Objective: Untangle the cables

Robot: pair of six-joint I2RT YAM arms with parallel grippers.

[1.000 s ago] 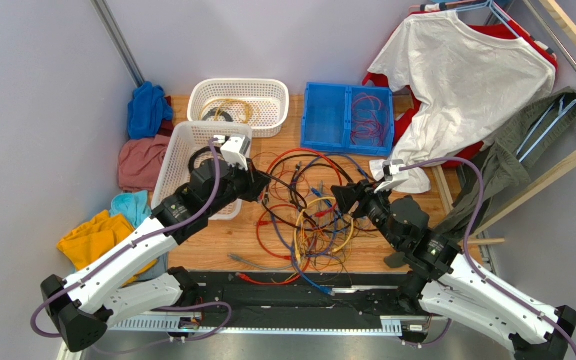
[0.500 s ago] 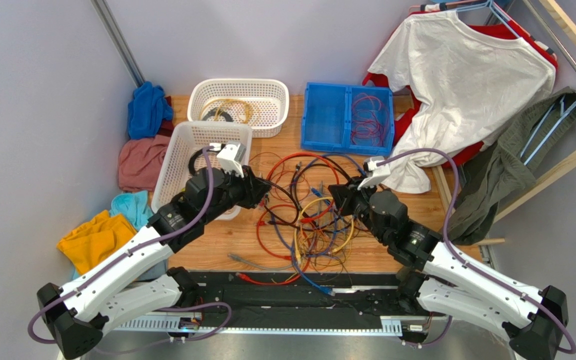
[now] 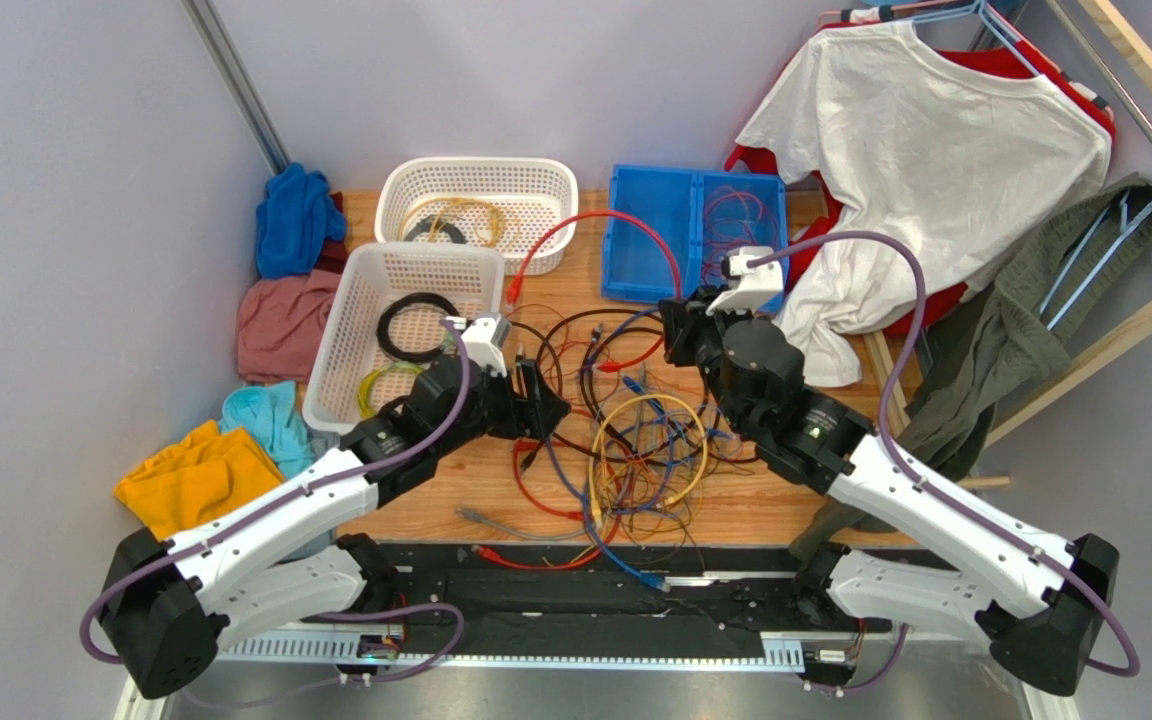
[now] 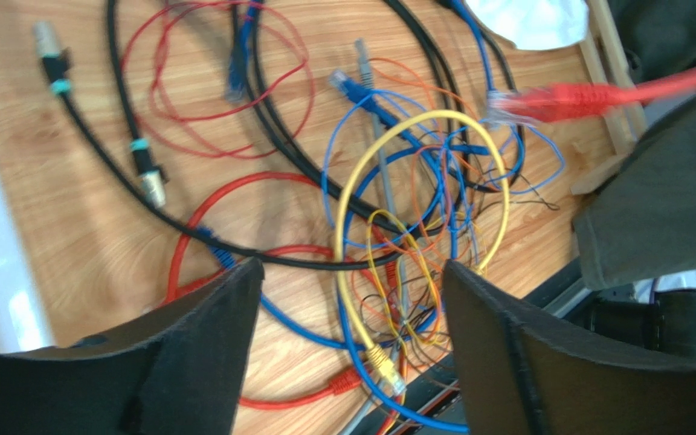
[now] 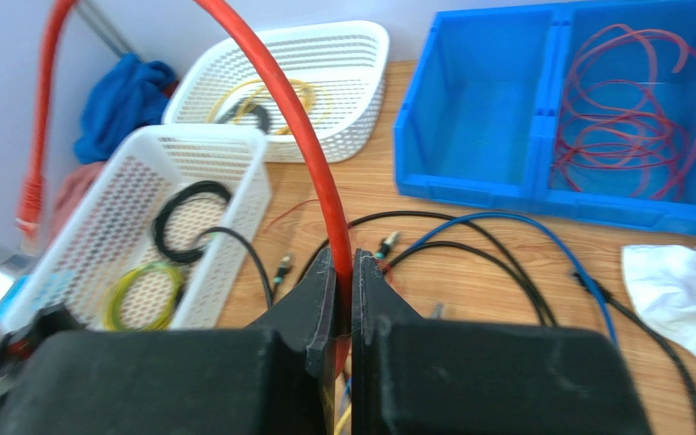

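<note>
The cables, thin glossy loops of red, yellow, blue and black, lie heaped mid-counter. One springy red cable arches from the clenched right jaws toward ten o'clock, its plug dangling. The heap sits at seven o'clock from them. The left jaws, released and empty, hover nearer, at its nine o'clock edge.

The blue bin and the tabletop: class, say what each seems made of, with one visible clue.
Blue bin: likely moulded plastic, smooth and slightly glossy, uniform colour with a moulded divider. Tabletop: apparently wood or wood-look laminate, matt, showing grain lines.
</note>
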